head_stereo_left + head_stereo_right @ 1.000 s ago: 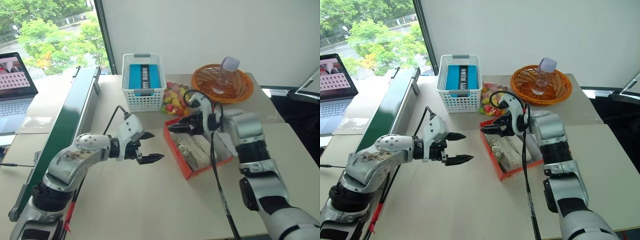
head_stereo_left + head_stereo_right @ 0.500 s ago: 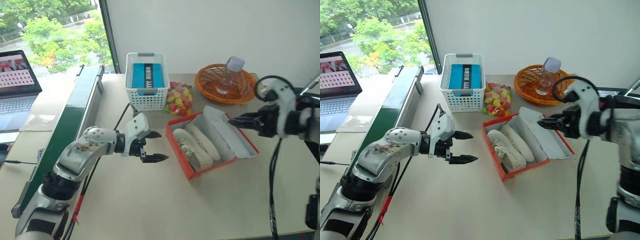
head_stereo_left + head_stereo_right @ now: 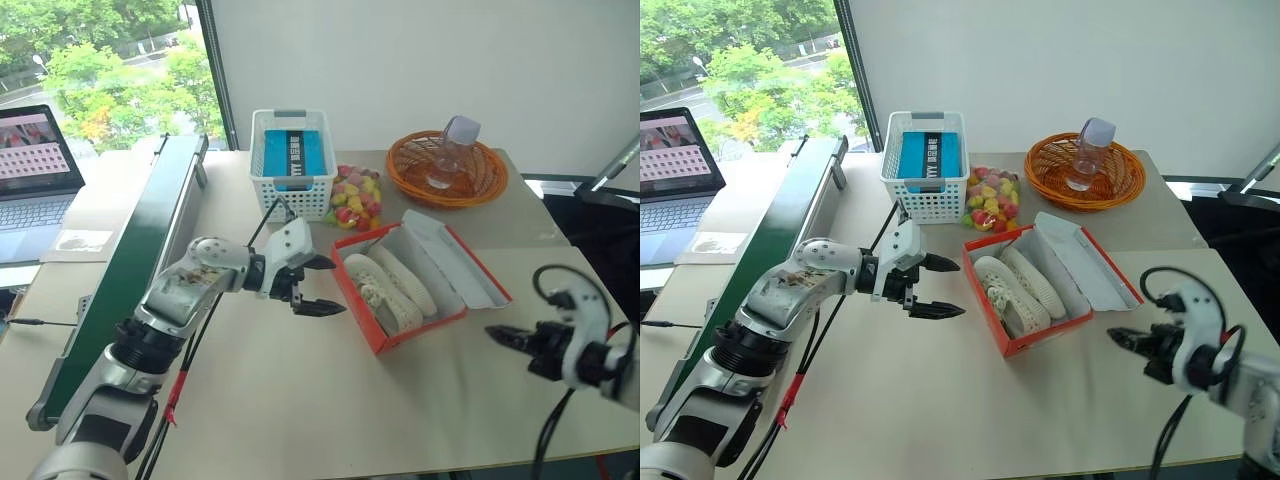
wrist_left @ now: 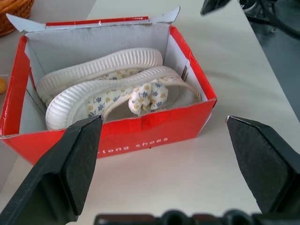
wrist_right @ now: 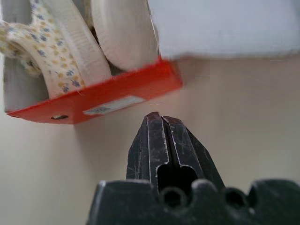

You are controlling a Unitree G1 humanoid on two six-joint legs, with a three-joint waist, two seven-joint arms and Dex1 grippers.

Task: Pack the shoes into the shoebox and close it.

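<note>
Left pincer (image 3: 318,285): fingers spread wide, holding nothing; it hangs above the table just beside the box's long red side, aimed toward the box. In the left wrist view its two black fingers (image 4: 70,164) frame the box from either side without touching it.
Right pincer (image 3: 1127,340): fingers pressed together, empty; it hovers over bare table near the robot's right edge, apart from the box, tip pointed toward the box's near corner. In the right wrist view the closed tip (image 5: 157,123) sits close to the box's labelled end.
Shoebox (image 3: 362,318): orange-red, open, on the table between the two pincers, set at a slant. Pale inside; white lettering runs along the long side facing the left pincer, and a white label is on one short end.
Lid (image 3: 455,262): hanging open from the box's top edge, sloping outward on the side away from the left pincer, pale inner face up, red edge showing.
Shoes (image 3: 390,288): both cream-white, lying on their sides inside the box, side by side and touching, ribbed soles toward the lid side. The lining shows a small flower print and one has a bow.
Table (image 3: 300,400): light beige, bare in front of the box.
White basket (image 3: 290,195): behind the left pincer, with a blue packet in it.
Sweets bag (image 3: 352,195): coloured pieces, between the basket and the box.
Wicker tray (image 3: 400,170): orange, at the far side, holding a clear bottle (image 3: 448,150).
Laptop (image 3: 35,160): open, at the far left.
Green rail (image 3: 140,250): long, along the table's left side.
</note>
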